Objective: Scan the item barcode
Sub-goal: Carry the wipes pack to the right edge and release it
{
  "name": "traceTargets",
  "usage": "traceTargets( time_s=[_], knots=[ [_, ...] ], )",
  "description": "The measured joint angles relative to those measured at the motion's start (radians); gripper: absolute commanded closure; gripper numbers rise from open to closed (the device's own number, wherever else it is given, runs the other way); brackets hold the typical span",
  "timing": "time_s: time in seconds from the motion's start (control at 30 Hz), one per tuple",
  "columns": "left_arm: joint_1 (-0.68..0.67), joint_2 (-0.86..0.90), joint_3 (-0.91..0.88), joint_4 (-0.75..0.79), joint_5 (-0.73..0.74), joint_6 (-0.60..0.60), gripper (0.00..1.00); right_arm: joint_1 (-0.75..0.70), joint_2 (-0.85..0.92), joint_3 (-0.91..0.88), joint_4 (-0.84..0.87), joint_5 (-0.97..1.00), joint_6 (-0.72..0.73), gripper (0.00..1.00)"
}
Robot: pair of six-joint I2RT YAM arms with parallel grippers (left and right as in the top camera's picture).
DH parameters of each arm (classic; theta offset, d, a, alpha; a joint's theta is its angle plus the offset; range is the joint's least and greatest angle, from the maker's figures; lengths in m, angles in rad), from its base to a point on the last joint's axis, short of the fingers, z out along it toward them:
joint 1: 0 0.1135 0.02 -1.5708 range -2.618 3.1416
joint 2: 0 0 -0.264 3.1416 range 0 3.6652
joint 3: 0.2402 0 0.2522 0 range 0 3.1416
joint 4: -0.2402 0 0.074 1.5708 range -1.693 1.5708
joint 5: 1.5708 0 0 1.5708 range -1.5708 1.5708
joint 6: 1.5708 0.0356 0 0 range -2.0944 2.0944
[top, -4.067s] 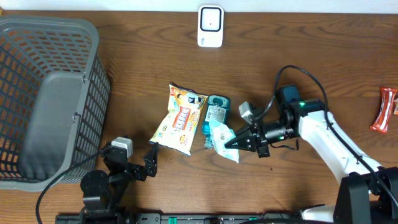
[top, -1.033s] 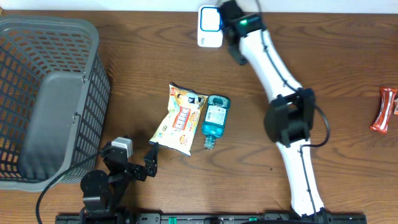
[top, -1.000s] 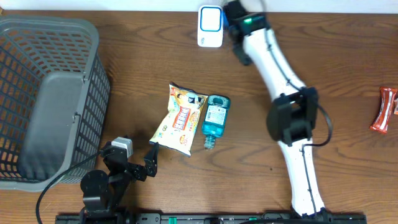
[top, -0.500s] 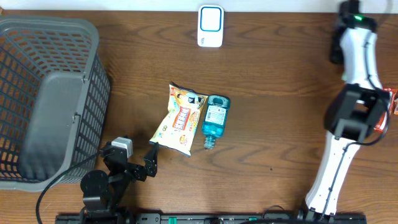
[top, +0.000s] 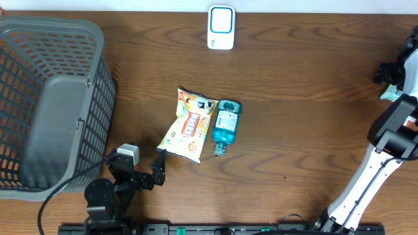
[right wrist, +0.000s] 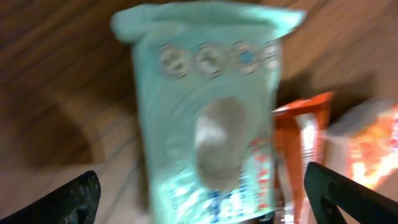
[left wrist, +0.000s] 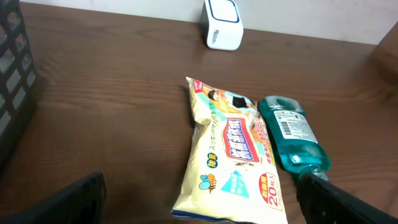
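Pouch | centred between tips of right pincer | pincer spread wide, not gripping it

I see a gray basket on the left of the brown counter. A yellow snack bag lies just beside a blue bottle.

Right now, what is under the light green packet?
An orange wrapper pokes out past the right edge of the packet, with brown table around it. The packet hides the rest of the wrapper and whatever else lies below; the picture is blurry.
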Motion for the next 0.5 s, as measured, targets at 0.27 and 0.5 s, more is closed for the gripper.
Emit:
traceTargets(
  time_s=[0.27,0.5],
  knots=[
    [0.0,0.0,0.0,0.0,0.0,0.0,0.02,0.028,-0.198,0.0,-0.039,-0.273,0.133,0.01],
    [0.0,0.0,0.0,0.0,0.0,0.0,0.02,0.186,-0.483,0.045,-0.202,-0.353,0.358,0.01]
  ],
)
